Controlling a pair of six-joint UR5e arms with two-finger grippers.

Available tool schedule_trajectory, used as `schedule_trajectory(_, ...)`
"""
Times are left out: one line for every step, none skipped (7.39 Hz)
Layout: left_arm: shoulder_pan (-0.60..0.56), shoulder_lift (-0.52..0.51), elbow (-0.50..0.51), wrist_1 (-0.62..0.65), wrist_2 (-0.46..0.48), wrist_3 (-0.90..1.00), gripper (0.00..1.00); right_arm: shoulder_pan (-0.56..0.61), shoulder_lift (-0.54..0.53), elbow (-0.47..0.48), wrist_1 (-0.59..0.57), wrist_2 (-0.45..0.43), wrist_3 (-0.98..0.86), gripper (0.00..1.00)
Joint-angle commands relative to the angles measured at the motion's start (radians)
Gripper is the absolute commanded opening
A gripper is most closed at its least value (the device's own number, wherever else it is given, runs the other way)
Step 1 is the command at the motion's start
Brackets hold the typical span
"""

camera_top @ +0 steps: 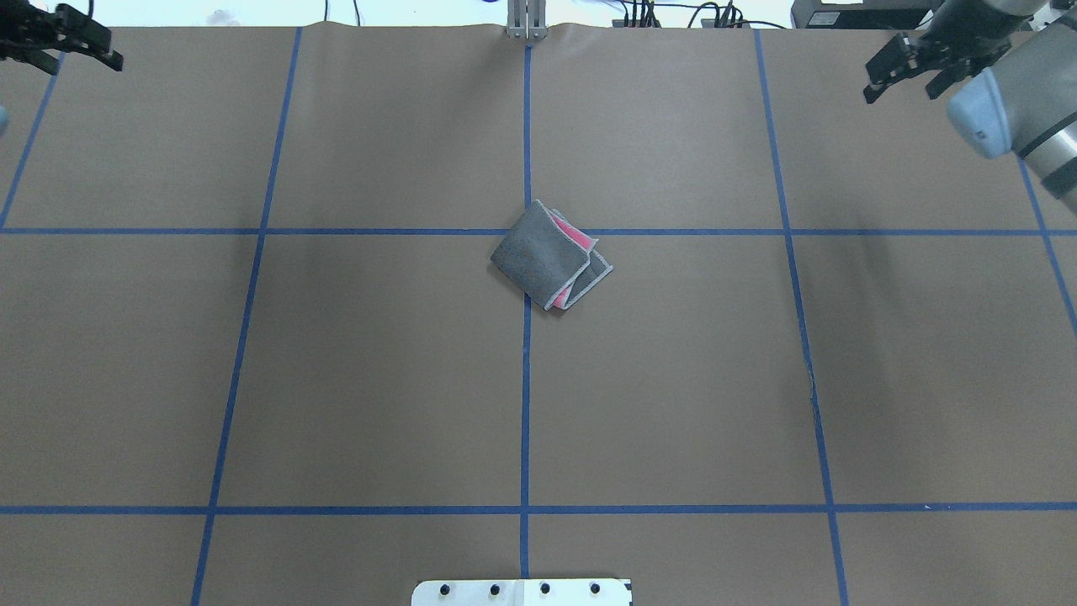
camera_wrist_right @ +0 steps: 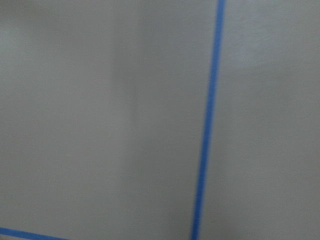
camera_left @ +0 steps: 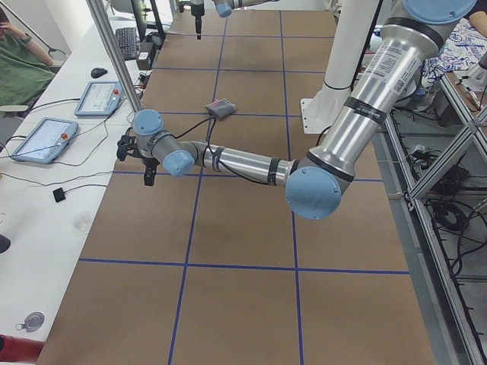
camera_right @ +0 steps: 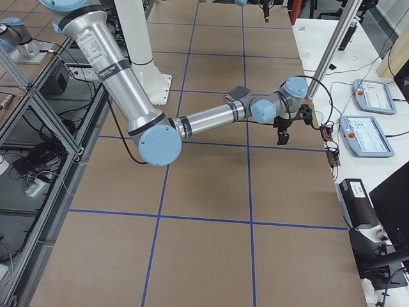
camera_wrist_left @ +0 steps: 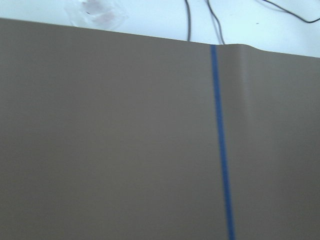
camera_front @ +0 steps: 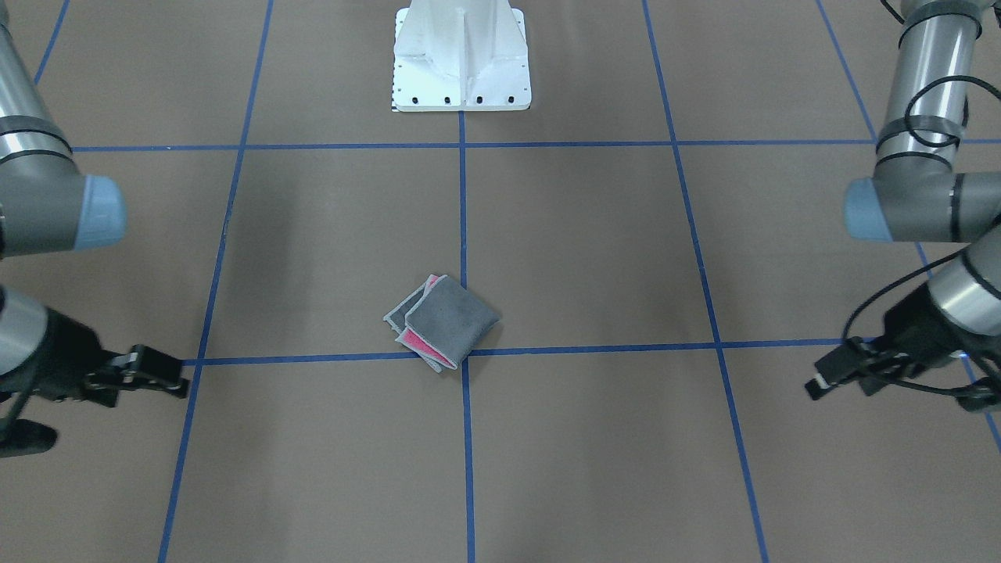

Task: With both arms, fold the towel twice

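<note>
Brown table paper (camera_top: pixel 379 379) fills the foreground, and at its middle the towel (camera_top: pixel 547 257) lies folded small, grey face up, pink peeking out at its layered edges, over a crossing of 2 blue tape lines (camera_top: pixel 526 404). Well off at the far corners hang the left gripper (camera_top: pixel 71 46) and the right gripper (camera_top: pixel 902 77), jaws spread and empty.

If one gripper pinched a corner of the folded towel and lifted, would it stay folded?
Probably not: the towel is soft cloth with layers already splayed, pink showing at the open edges, so it would likely flop open. Pushed, it would probably bunch or slide on the flat table rather than roll.
</note>
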Motion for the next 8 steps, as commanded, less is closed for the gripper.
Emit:
schedule_trajectory(-0.121, 0.007, -0.006, 0.166, 0.005, 0.397, 1.00, 0.122, -0.039, 0.015, -0.214, -0.123, -0.345, 1.00)
schedule_trajectory(-0.175, 0.059, -0.021, 0.167, -0.007, 0.522, 1.00, 0.209, -0.146, 0.038, -0.208, -0.086, -0.468, 1.00)
schedule_trajectory(-0.183, 0.116, -0.048, 0.167, -0.010, 0.614, 1.00, 0.257, -0.191, 0.055, -0.208, -0.025, -0.504, 1.00)
schedule_trajectory(-0.186, 0.167, -0.074, 0.167, -0.031, 0.625, 1.00, 0.258, -0.210, 0.049, -0.207, -0.021, -0.506, 1.00)
schedule_trajectory(-0.191, 0.252, -0.114, 0.157, -0.054, 0.621, 1.00, 0.258, -0.265, 0.056, -0.190, -0.073, -0.515, 1.00)
schedule_trajectory(-0.188, 0.312, -0.128, 0.125, -0.053, 0.621, 1.00, 0.259, -0.329, 0.049, -0.067, -0.075, -0.509, 1.00)
schedule_trajectory(-0.189, 0.364, -0.133, 0.085, -0.050, 0.621, 1.00, 0.259, -0.406, 0.047, 0.047, -0.066, -0.497, 1.00)
schedule_trajectory(-0.189, 0.400, -0.138, 0.063, -0.045, 0.619, 1.00, 0.261, -0.449, 0.065, 0.054, -0.050, -0.469, 1.00)
